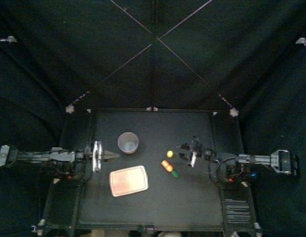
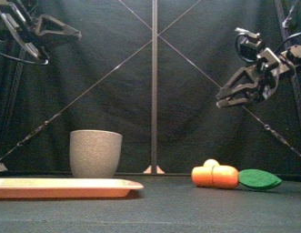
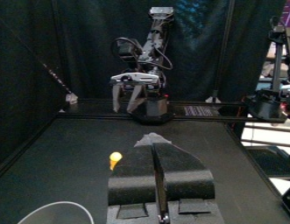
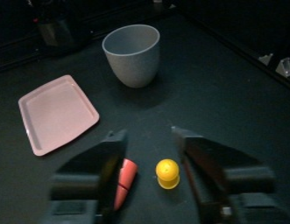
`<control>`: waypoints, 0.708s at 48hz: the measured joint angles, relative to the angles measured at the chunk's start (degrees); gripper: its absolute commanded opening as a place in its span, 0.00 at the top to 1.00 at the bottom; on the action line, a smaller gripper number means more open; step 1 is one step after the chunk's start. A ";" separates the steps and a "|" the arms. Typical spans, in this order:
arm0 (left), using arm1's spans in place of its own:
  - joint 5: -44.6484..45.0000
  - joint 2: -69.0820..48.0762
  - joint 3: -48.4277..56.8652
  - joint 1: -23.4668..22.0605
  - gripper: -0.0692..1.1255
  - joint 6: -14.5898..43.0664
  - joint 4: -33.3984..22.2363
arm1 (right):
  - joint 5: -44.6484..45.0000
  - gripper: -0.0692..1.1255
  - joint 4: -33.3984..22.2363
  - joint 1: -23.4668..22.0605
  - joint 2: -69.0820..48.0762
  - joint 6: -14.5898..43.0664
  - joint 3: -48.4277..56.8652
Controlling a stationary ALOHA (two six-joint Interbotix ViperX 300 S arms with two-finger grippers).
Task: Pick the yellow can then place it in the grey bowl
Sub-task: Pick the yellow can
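the right tool (image 4: 147,136) hangs up high near the yellow can (image 4: 167,171), jaws apart. the left tool (image 3: 154,144) is pressed together. the grey bowl (image 4: 131,54) stands near the pink tray (image 4: 60,112).

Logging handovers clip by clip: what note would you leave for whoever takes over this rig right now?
Left gripper: shut, empty, raised at the table's left side.
Right gripper: open, empty, raised over the toys on the right.
Can: yellow, on the table right of middle, beside a carrot, not gripped.
Cup: grey, upright, back left of middle, nothing seen inside it; the tray lies in front of it.
Done: nothing yet.
Left: lower the right gripper onto the can, close on it, carry it over the cup and release.
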 measured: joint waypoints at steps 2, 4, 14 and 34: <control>0.00 0.00 0.00 0.35 0.94 0.00 0.00 | -0.09 0.11 0.09 -0.09 0.79 -0.09 -0.09; -0.09 0.09 0.00 0.70 0.94 0.00 0.00 | -0.18 0.11 0.09 -0.18 1.67 -0.09 -0.18; -0.26 0.00 0.00 1.76 0.94 0.00 0.00 | -0.62 0.11 -1.05 -0.62 8.44 -0.35 -1.41; -0.26 0.09 0.70 2.37 0.94 0.00 0.00 | -0.70 0.11 -1.41 -1.76 25.66 -0.18 -6.42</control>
